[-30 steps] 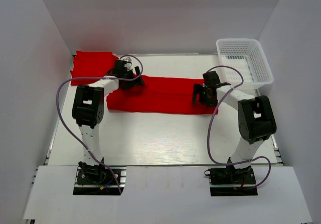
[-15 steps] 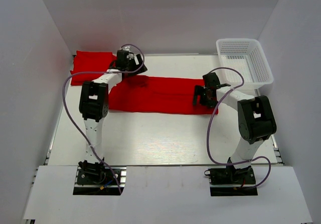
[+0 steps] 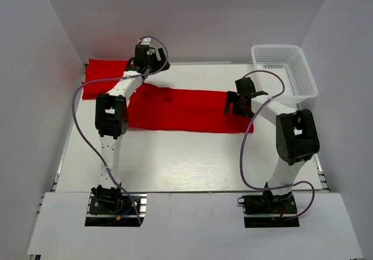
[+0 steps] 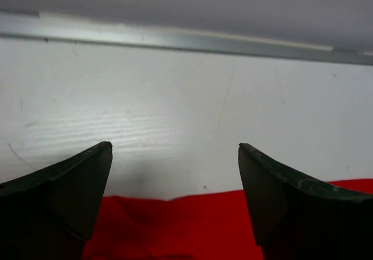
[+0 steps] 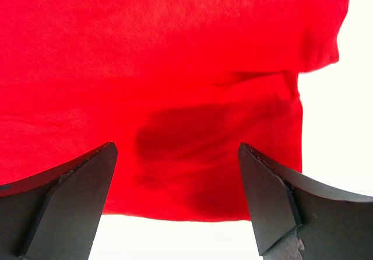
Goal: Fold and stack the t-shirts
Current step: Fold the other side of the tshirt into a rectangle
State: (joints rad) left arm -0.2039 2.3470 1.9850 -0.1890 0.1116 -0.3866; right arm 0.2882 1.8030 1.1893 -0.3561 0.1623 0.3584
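A red t-shirt lies folded into a long strip across the middle of the table. In the right wrist view this t-shirt fills most of the frame. A second red t-shirt lies folded at the back left. My left gripper hangs open near the table's far edge, past the strip's left end. Its wrist view shows the left gripper empty over white table, with the cloth's edge below. My right gripper is open over the strip's right end, and the right gripper holds nothing.
A white mesh basket stands at the back right corner. A metal rail runs along the table's far edge, close ahead of the left gripper. Purple cables loop beside both arms.
My left gripper has left the strip's left end and moved back toward the far edge. The right gripper has shifted slightly backward. The strip lies flat.
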